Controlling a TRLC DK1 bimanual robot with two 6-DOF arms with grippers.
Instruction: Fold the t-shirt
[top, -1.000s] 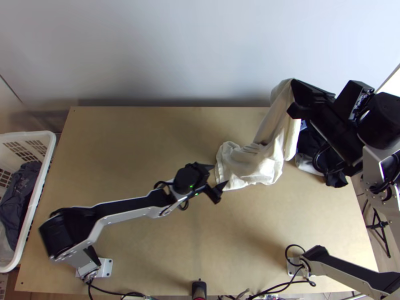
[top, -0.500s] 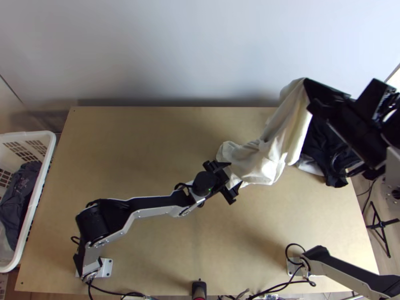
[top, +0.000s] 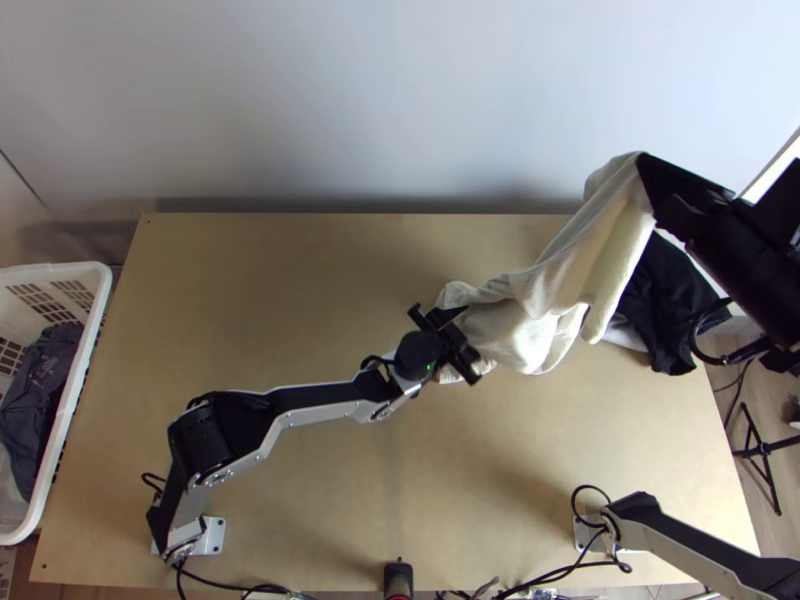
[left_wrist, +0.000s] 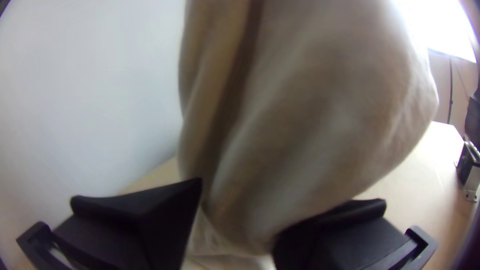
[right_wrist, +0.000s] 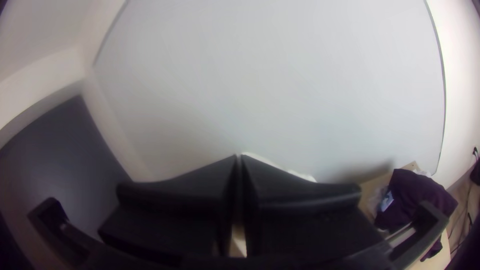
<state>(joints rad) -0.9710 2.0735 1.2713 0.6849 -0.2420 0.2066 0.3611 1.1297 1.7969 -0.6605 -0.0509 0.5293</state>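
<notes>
Top view: cream t-shirt (top: 585, 265) is at the table's (top: 290, 280) right half, far side. One end hangs raised from the right gripper (top: 652, 188); the low end lies bunched on the wood. Nothing folded, nothing spread flat. I'd call this early: pick-up done, looks like the stretch-out is being set up, all the folding left. Left gripper (top: 470, 344) is at the bunched end, jaws apart, right up against the cloth. Dark pile (top: 668, 285) lies beyond the shirt by the right edge; basket (top: 100, 290) with dark clothes (top: 42, 385) sits off the left side.

Left wrist view: jaws about half open, shirt hanging in loose folds close in front and partly down between them. Can't tell if both sides touch. No grip; closing here would probably catch a fold, maybe not a useful edge.

Right wrist view: jaws closed, tips together, pinching the shirt; a bit of pale cloth shows behind them. Which part is pinched, can't tell.
</notes>
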